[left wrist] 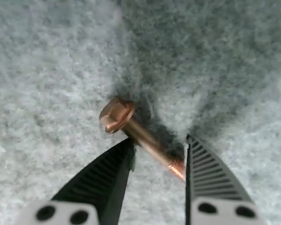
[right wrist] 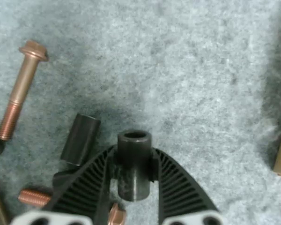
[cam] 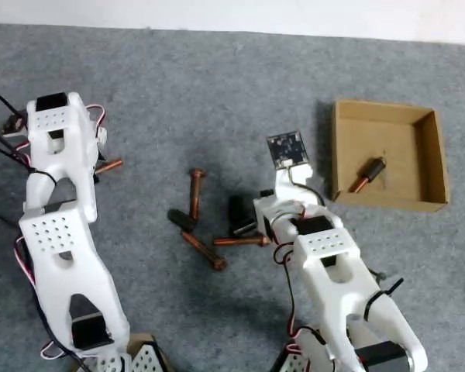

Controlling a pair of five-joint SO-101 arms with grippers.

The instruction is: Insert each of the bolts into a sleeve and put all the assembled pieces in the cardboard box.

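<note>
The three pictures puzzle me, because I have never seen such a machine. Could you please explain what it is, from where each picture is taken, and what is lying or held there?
These are two white robot arms standing side by side on a grey carpet. The high view looks down from a fixed camera; the other two come from a camera on each arm's wrist. The left gripper is closing on a copper bolt. The right gripper holds a black sleeve. Three loose bolts and three loose sleeves lie between the arms. The cardboard box contains one assembled piece.
</note>
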